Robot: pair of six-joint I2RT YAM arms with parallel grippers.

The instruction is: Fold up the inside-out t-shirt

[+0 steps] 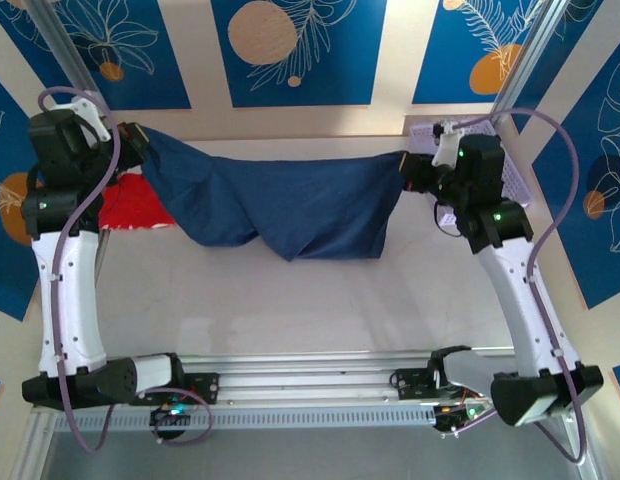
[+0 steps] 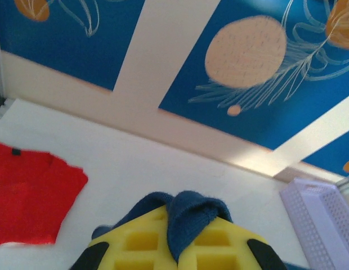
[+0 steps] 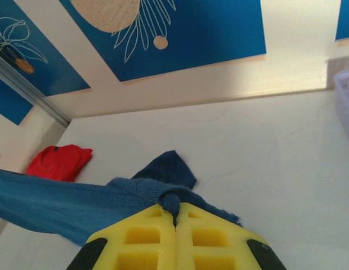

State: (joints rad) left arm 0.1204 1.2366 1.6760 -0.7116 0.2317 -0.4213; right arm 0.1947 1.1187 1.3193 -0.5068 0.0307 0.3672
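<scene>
Blue panels with pale leaf prints wall in your white table (image 1: 290, 300). The inside-out t-shirt (image 1: 280, 205) is strung across the far half of it, lifted between the two arms. Your left gripper (image 1: 137, 140) is clamped on a bunched corner at the left, and your right gripper (image 1: 409, 167) is pinched on the opposite corner. In both wrist views navy cloth is squeezed between the yellow fingers (image 3: 149, 236).

The right wrist view shows only a thin edge caught in the jaws, so I judge that pulling the arms further apart could slip that corner free.

The shirt's middle sags lower on one side. If you lower it as it hangs, it will probably land creased rather than flat.

Its left end hangs just over the red garment (image 1: 135, 210), so a drag toward you could snag it and carry it along.

Mind the lavender basket (image 1: 518, 185) beside the right arm, which a wide swing could knock.
</scene>
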